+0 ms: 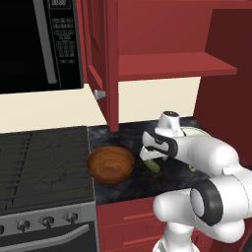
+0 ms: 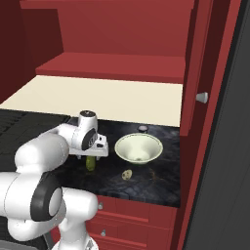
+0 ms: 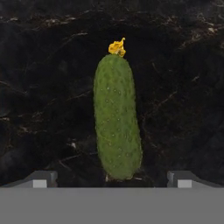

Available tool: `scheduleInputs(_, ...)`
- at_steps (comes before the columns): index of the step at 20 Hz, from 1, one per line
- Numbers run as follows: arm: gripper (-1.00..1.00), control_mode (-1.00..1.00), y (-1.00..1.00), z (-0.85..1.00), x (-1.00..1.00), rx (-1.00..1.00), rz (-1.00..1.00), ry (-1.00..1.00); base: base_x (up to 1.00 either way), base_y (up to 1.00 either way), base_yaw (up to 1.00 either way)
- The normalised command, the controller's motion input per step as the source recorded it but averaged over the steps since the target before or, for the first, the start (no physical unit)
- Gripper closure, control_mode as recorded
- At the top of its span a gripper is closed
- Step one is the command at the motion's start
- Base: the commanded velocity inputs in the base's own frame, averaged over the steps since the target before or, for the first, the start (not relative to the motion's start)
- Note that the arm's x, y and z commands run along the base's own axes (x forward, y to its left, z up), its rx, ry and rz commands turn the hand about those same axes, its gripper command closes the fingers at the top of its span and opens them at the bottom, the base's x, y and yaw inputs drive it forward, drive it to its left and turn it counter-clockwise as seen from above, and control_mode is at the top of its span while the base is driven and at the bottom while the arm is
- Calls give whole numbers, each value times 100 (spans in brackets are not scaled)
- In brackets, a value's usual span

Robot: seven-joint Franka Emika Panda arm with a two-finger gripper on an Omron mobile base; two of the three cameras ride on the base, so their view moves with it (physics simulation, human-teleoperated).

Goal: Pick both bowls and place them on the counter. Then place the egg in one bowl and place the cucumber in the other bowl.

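Observation:
A green cucumber (image 3: 117, 118) with a yellow tip lies flat on the black marbled counter (image 2: 156, 180). My gripper (image 3: 113, 179) hangs straight above it, open, with a fingertip (image 3: 41, 179) off to each side of its near end and nothing held. From the base, the gripper (image 1: 150, 155) (image 2: 90, 155) hides part of the cucumber (image 1: 154, 167) (image 2: 90, 164). The brown wooden bowl (image 1: 110, 165) stands on the counter left of it, beside the stove. The pale bowl (image 2: 138, 148) stands to the right, with the egg (image 2: 127, 174) lying on the stone in front of it.
A grey stovetop (image 1: 44, 157) borders the counter on the left, under a black microwave (image 1: 39, 44). Open red cabinet doors (image 1: 106, 64) (image 2: 195, 73) hang above the counter's ends. A small dark object (image 2: 142, 129) sits behind the pale bowl.

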Motion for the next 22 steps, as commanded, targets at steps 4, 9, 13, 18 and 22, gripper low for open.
scheduleInputs(4, -100, -100, 1, -6, 19, 0, 0, 0, 0, 0, 0)
scheduleInputs(9, -100, -100, 0, -23, 17, 0, 0, 1, 0, 0, 0)
scheduleInputs(13, -100, -100, 1, -29, 23, 0, 0, 2, 0, 0, 0)
scheduleInputs(18, -100, -100, 0, -22, 17, 0, 0, 0, 0, 0, 0)
scheduleInputs(22, -100, -100, 7, -18, 3, 0, 0, 1, 0, 0, 0)
